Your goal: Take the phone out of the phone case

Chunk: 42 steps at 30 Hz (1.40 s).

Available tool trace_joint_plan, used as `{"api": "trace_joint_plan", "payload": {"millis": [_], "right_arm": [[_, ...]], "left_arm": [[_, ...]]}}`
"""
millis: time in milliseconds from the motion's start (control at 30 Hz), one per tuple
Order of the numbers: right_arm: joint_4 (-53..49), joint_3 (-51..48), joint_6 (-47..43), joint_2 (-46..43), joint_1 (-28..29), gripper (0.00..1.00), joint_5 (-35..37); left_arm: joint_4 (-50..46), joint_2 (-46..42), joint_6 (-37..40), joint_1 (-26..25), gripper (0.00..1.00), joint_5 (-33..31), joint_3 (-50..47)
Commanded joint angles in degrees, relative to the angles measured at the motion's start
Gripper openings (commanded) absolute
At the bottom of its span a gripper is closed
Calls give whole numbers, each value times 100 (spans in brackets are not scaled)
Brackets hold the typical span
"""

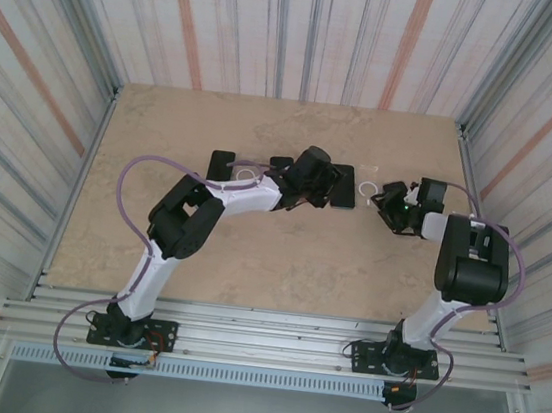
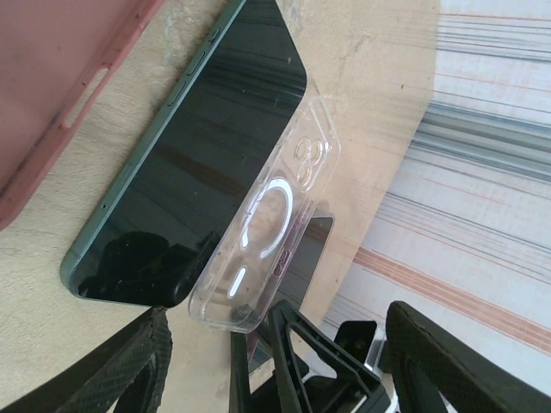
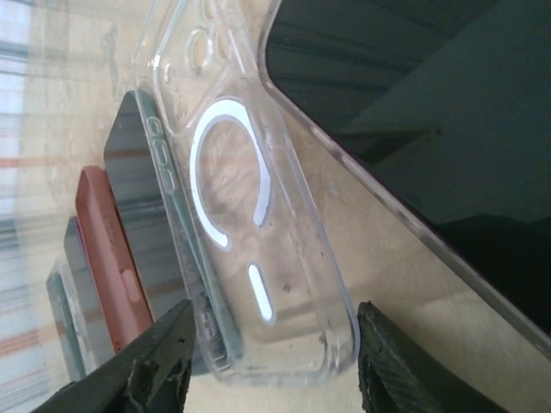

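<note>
An empty clear phone case with a white ring lies flat on the table, seen too in the top view. My right gripper is open, its fingers on either side of the case's near end. A dark phone with a purplish rim lies beside the case, on the right gripper's side. On the case's other side lies a dark green phone. My left gripper hangs open above that phone and the clear case, holding nothing. From above, the left gripper and right gripper face each other across the case.
A pink case lies past the green phone. Further left on the tan table are another ringed clear case and a black phone. Striped walls close in three sides.
</note>
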Motion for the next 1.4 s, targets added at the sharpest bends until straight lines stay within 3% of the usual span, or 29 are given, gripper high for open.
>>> {"api": "trace_joint_plan", "payload": {"millis": [0,133,300,400,500,633,700,733,833,1367], "right_arm": [[-862,183,-553,-435,-100,56,150],[-1612,334,-1060,-862,-308,66,374],[-2940,1050,-2442,-1004,-631,69,557],[-3724,1547,-3794,-871,-646,72,1143],[-3916,1785,-4808,-670,-666,73,1255],[-4326,2393,-5648,-112,-655,82,1433],[-4398,2590,-5907,94,-638,85,1554],[-4401,2649,-6032,184,-622,99,1603],[-4420,2776,-6420,440,-560,99,1691],[-4709,3197,-7668,1403,-288,99,2111]], "left_arm": [[-5,-377,278,50,69,75,134],[-36,-461,422,102,69,107,103],[-42,-529,699,156,71,185,174],[-10,-569,831,185,72,271,196],[-19,-588,975,227,74,419,249],[-129,-591,1219,245,81,653,386],[-126,-591,1269,245,82,697,364],[-91,-593,1269,254,83,721,330],[-57,-763,1433,297,91,866,281],[143,-746,1581,425,95,1335,243]]}}
